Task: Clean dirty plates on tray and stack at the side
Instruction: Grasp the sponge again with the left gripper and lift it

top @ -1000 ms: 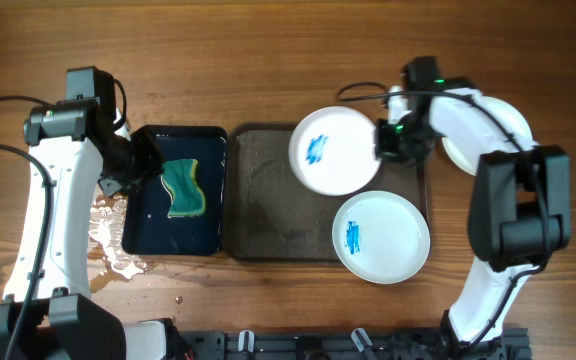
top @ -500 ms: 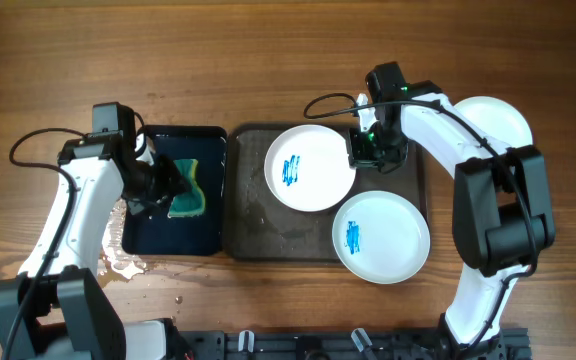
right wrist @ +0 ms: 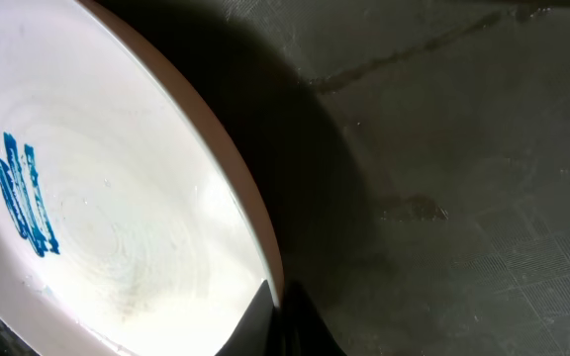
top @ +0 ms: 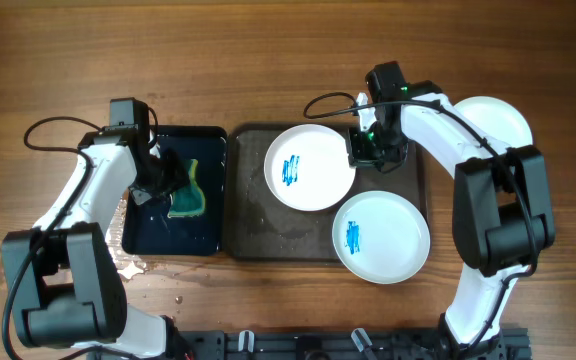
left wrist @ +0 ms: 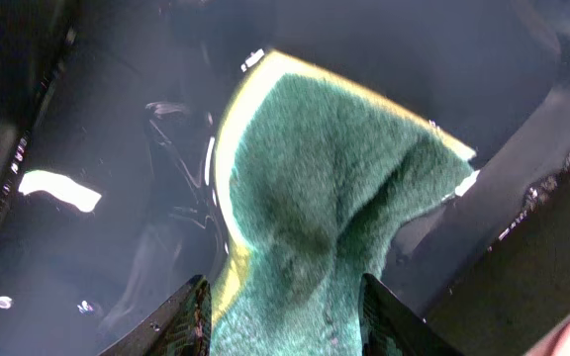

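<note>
A white plate point(top: 310, 167) with a blue smear point(top: 290, 170) is held over the dark grey tray point(top: 253, 235). My right gripper point(top: 360, 150) is shut on its right rim; in the right wrist view the fingers point(right wrist: 280, 311) pinch the plate's point(right wrist: 107, 198) edge. A second smeared plate point(top: 381, 237) lies at the tray's front right corner. A third white plate point(top: 493, 118) lies on the table at the right, partly hidden by the arm. My left gripper point(top: 165, 185) is open, its fingers point(left wrist: 285, 321) on either side of a green and yellow sponge point(left wrist: 325, 218).
The sponge point(top: 188, 190) lies in a smaller glossy black tray point(top: 173, 235) holding water, left of the grey tray. Spilled water point(top: 108, 245) lies on the wooden table by that tray's left front corner.
My right gripper carried the plate leftward over the tray, then held still. My left gripper moved right and down onto the sponge.
</note>
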